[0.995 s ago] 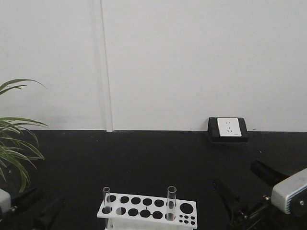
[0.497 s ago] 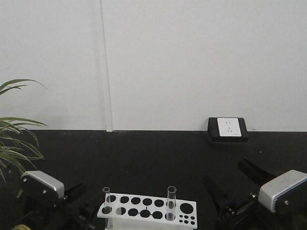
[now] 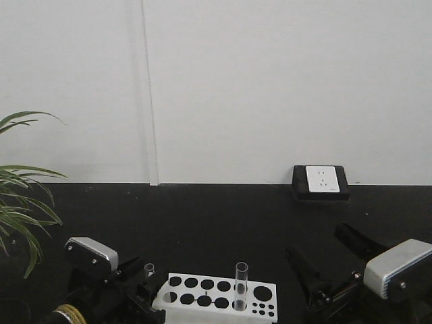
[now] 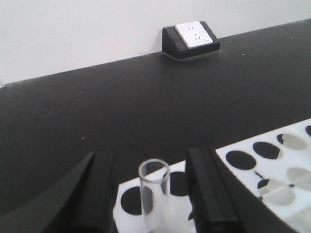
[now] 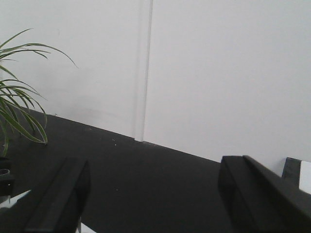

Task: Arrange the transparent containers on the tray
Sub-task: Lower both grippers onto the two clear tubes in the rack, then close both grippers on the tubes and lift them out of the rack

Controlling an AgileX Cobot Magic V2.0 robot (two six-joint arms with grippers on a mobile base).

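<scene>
The left gripper [image 4: 150, 162] stands open around a test tube [image 4: 155, 199]. In the wrist view its two dark fingers [image 4: 99, 194] flank the glass with a visible gap on either side, so it brackets the tube but does not grasp it. This tube stands upright in a hole at the left end of the white rack [image 4: 291, 165], its open rim clear of the plate. In the front view the same tube [image 3: 149, 270] shows just above the rack's left corner, with the left gripper [image 3: 143, 287] low against that end. The second test tube [image 3: 240, 287] stands upright further right in the rack [image 3: 223, 295], untouched and well apart from either arm. The right gripper [image 3: 334, 260] hangs off the rack's right end with its jaws spread wide. Its own camera shows nothing between them, so the right gripper [image 5: 160, 194] is open and empty. Behind the rack the black table [image 3: 202, 223] runs back to the white wall. A power socket [image 3: 322, 179] sits behind and right of the rack, and a green plant [image 3: 20, 202] far to its left. The yellow tray appears in none of these views, so where it lies relative to the rack cannot be told. As a judgement, the task is at its very start, since both tubes are in the rack and none has been placed. What remains is to close on the left tube, draw it straight up out of its hole, carry it to the tray, and then do the same for the second.
</scene>
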